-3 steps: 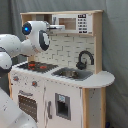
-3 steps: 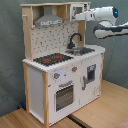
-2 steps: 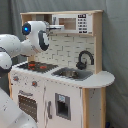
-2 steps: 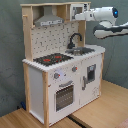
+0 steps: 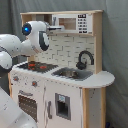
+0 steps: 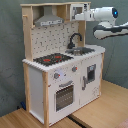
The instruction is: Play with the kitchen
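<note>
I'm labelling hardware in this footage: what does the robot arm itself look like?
The glossy white robot arm is made of rounded, tubular segments with dark joint bands and a small blue glowing light near its wrist. A black ring marks one joint. No cables or lettering are discernible.

In the first exterior view the arm covers the left part of the kitchen, hiding the grey hood and part of the tiled back wall; the end effector sits at the microwave, too small to make out its fingers. The arm's lower body runs off the bottom left corner. In the second exterior view the end effector overlaps the microwave, and its fingers blur into the front. The arm is cut by the right edge, and the microwave's buttons are too small to read.
</note>
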`<state>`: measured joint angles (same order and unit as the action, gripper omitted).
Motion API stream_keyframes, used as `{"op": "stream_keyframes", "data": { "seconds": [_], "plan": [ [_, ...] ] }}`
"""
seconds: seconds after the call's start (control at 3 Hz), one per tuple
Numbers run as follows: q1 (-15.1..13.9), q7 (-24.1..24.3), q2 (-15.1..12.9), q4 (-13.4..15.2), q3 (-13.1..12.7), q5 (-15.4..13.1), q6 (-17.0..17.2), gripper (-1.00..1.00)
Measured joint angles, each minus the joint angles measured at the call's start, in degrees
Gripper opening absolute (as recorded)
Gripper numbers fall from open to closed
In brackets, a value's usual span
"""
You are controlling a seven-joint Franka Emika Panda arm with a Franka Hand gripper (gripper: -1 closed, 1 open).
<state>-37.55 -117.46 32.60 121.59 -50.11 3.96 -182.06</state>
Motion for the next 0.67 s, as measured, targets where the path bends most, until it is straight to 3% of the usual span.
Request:
{"op": "stream_keyframes", "data": {
  "seconds": [0.33,0.67],
  "plan": [
    [-0.1,-0.3,-4.2,-2.8,-1.4,0.0,0.0,1.00],
    [-0.1,-0.3,-4.2,-2.9,-1.5,-0.1,0.0,1.00]
  ]
}}
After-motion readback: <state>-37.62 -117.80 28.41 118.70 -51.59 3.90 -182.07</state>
